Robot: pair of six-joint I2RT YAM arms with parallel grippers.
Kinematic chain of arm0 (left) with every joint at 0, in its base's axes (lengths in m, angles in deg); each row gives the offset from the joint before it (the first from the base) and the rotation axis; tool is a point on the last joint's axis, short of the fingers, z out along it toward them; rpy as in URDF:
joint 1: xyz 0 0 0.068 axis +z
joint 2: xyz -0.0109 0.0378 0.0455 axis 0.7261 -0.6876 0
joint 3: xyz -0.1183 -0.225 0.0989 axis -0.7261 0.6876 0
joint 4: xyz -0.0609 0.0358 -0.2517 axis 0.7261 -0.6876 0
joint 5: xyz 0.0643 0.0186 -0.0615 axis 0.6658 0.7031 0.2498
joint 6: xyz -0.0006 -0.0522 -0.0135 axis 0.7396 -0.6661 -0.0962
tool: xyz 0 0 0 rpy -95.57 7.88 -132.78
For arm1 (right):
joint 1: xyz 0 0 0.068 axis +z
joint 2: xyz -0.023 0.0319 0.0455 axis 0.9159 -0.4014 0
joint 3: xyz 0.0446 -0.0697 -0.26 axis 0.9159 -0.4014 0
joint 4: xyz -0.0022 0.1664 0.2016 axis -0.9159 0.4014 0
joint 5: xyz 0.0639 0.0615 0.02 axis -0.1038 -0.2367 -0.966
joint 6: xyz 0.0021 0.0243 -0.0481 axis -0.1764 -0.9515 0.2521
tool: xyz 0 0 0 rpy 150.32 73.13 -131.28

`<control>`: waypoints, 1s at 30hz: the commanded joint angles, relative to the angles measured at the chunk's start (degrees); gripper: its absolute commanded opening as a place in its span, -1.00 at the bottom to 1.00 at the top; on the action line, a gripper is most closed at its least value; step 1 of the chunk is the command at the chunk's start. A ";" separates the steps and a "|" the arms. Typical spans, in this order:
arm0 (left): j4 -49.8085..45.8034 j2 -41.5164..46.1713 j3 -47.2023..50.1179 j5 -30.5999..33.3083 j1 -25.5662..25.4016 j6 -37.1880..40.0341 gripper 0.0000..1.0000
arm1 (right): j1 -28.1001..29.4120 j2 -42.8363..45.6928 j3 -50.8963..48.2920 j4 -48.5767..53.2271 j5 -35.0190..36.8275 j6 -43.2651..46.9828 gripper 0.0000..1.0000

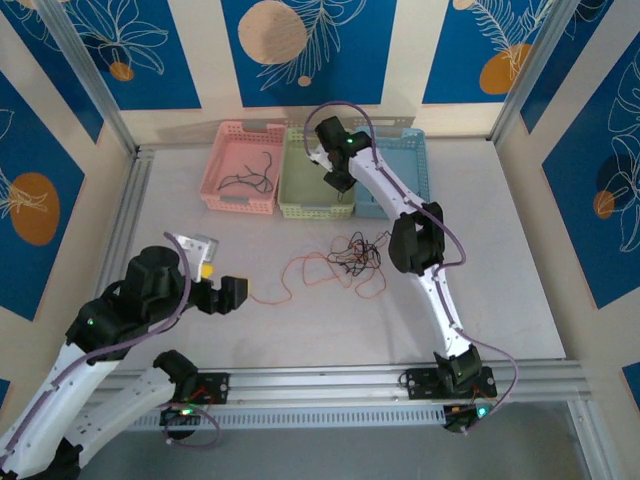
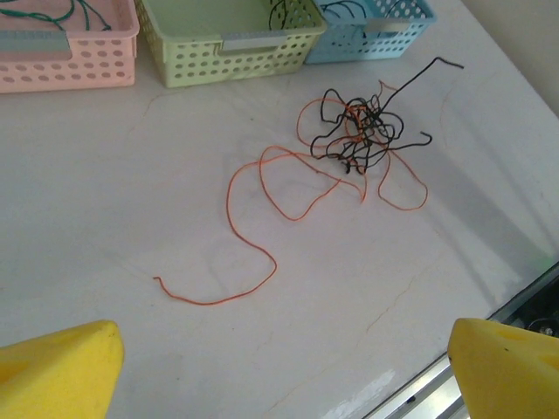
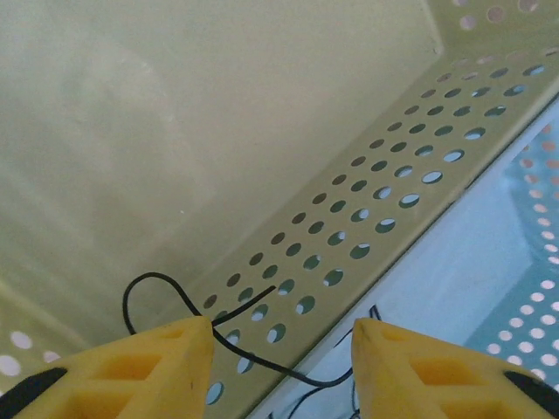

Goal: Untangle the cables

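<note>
Inside green basket (image 3: 262, 131), right tool (image 3: 281, 325) partly open — black cable (image 3: 157, 275) runs left-to-right beneath.

Three baskets (image 1: 238, 204), several cables (image 1: 358, 255)

Thin black and orange-red wires (image 1: 357, 257) knotted in a clump mid-table (image 1: 480, 250). One orange strand (image 2: 229, 201) trails loose toward the near-left corner. Separate black wire (image 3: 125, 305) lies in the pale-green perforated basket (image 3: 367, 218).
</note>
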 commanded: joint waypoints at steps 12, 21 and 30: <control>-0.61 0.54 1.54 1.87 0.37 1.75 0.90 | 2.63 -3.79 -0.90 2.33 -0.98 2.67 -0.06; -0.50 1.00 1.72 1.78 0.37 1.51 0.90 | 1.97 -4.71 -4.82 -2.85 7.38 6.10 -0.09; -0.26 0.64 2.16 1.91 0.39 1.44 0.91 | 0.85 -4.78 -4.32 -3.23 10.16 5.83 -0.57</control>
